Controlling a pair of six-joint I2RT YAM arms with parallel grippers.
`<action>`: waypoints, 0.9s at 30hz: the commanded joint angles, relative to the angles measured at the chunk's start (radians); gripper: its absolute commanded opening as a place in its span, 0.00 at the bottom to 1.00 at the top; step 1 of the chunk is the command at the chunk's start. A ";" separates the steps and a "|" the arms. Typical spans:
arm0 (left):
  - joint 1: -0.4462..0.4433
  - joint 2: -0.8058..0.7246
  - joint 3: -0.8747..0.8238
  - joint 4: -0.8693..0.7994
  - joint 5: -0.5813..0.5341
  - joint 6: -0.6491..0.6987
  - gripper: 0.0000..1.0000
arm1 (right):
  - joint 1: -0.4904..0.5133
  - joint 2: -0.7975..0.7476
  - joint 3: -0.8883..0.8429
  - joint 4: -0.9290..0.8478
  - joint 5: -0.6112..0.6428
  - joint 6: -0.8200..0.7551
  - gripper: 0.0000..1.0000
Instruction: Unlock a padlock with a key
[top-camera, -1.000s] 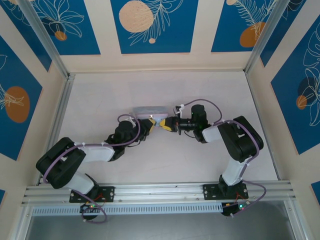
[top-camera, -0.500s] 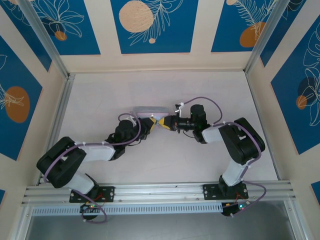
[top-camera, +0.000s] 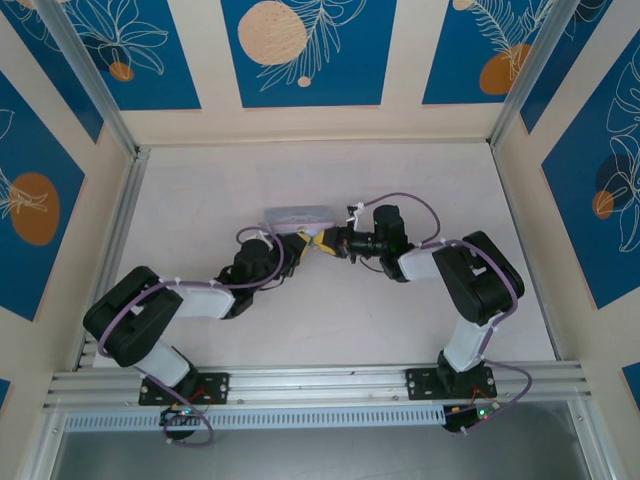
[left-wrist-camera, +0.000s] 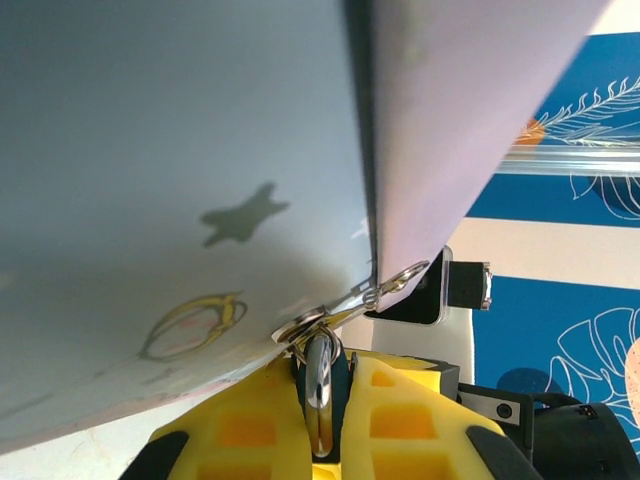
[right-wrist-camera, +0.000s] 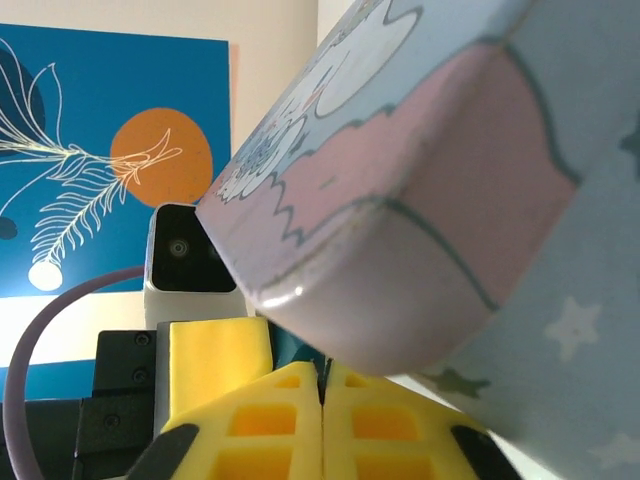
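Padlock pinched in left gripper — tight against tin edge.

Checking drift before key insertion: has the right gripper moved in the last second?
Yes. In the top view the right gripper has shifted left and slightly toward the far side of the table, judged against its bolted base.

My top camera looks down on the whole table from above and behind the bases, while the wrist cameras, over the left gripper and right gripper, face each other hard against the tin.
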 joint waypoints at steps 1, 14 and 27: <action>-0.067 0.001 -0.001 -0.012 0.132 0.021 0.00 | 0.037 -0.025 0.067 -0.010 0.013 -0.022 0.22; -0.037 0.088 0.035 -0.034 0.048 0.040 0.00 | -0.015 -0.361 -0.026 -0.644 0.094 -0.315 0.82; -0.035 0.097 0.095 -0.160 0.114 0.038 0.00 | 0.147 -0.485 0.134 -1.163 0.607 -0.842 0.57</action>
